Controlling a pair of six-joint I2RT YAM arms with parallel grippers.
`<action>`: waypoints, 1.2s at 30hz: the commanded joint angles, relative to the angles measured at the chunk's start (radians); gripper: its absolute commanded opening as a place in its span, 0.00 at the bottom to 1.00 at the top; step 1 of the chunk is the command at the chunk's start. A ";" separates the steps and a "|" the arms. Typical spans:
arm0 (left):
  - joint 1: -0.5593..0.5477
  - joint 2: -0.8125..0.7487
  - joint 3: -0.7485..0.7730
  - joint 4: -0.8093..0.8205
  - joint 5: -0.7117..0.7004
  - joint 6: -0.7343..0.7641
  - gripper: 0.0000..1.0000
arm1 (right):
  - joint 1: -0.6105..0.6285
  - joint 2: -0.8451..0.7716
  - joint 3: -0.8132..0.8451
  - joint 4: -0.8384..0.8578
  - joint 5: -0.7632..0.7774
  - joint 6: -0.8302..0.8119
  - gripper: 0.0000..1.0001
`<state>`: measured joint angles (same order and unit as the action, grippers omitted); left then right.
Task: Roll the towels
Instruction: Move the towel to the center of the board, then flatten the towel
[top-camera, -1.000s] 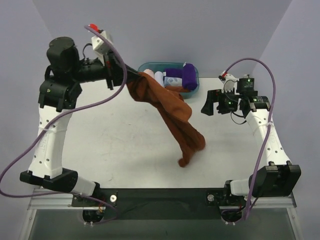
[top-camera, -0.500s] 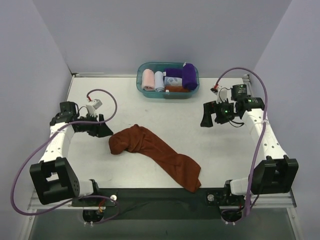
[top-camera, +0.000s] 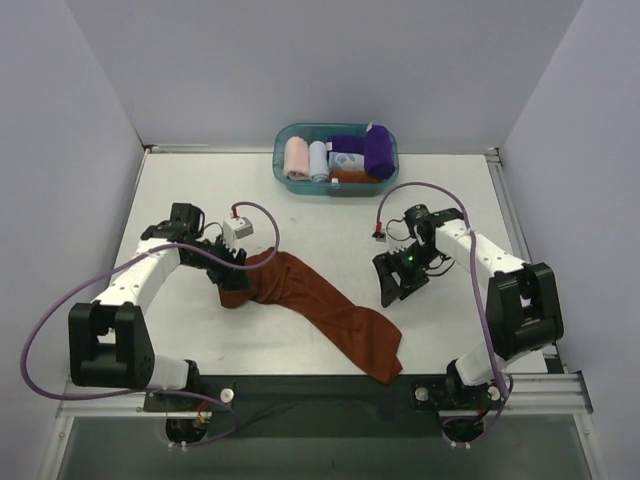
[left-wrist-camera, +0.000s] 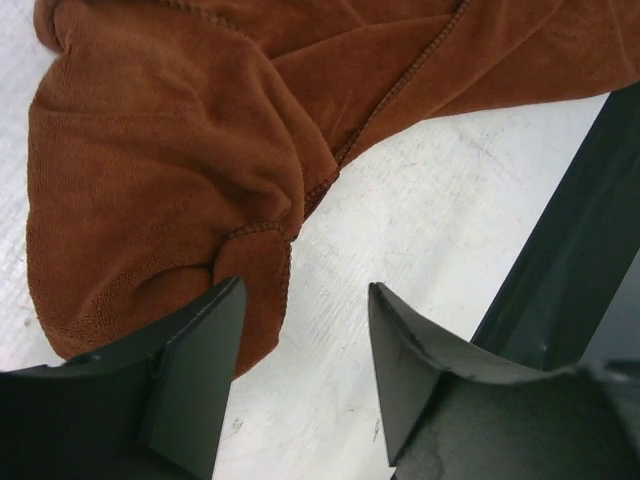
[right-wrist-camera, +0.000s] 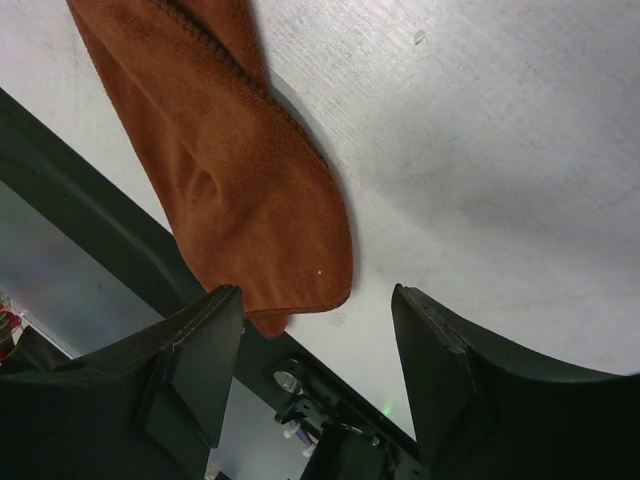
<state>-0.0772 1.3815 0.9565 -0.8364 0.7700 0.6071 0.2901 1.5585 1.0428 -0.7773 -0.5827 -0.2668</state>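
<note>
The rust-brown towel (top-camera: 320, 312) lies crumpled in a long diagonal strip across the table, from mid-left to the near edge. My left gripper (top-camera: 232, 282) is low at its bunched left end. In the left wrist view that gripper (left-wrist-camera: 305, 350) is open over bare table, one finger (left-wrist-camera: 195, 370) above the towel (left-wrist-camera: 170, 170). My right gripper (top-camera: 392, 293) hovers open just right of the strip. In its wrist view the gripper (right-wrist-camera: 318, 360) has the towel's near end (right-wrist-camera: 240, 190) ahead of it, with nothing held. The purple towel (top-camera: 378, 150) sits in the basket.
A teal basket (top-camera: 283, 140) stands at the back centre, holding a pink roll (top-camera: 297, 160), a pale blue roll (top-camera: 318, 160) and a patterned cloth (top-camera: 347, 160). The black front rail (right-wrist-camera: 100, 230) runs just beyond the towel's near end.
The left arm held the brown towel up, let it drop onto the table, then returned open to its left end. The right arm swung in and down beside the towel, jaws narrower.
</note>
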 joint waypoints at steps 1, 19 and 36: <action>0.010 0.022 0.002 0.016 -0.008 0.005 0.64 | 0.009 0.040 0.010 -0.040 -0.011 -0.003 0.62; -0.038 -0.009 -0.059 0.005 -0.153 0.198 0.71 | 0.193 0.272 0.046 -0.186 0.064 -0.121 0.38; -0.214 -0.015 -0.138 0.326 -0.445 0.169 0.07 | -0.020 0.080 0.135 -0.231 0.124 -0.187 0.00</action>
<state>-0.2977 1.3952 0.7757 -0.5774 0.3550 0.8062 0.3080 1.6917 1.1370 -0.9218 -0.4839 -0.4107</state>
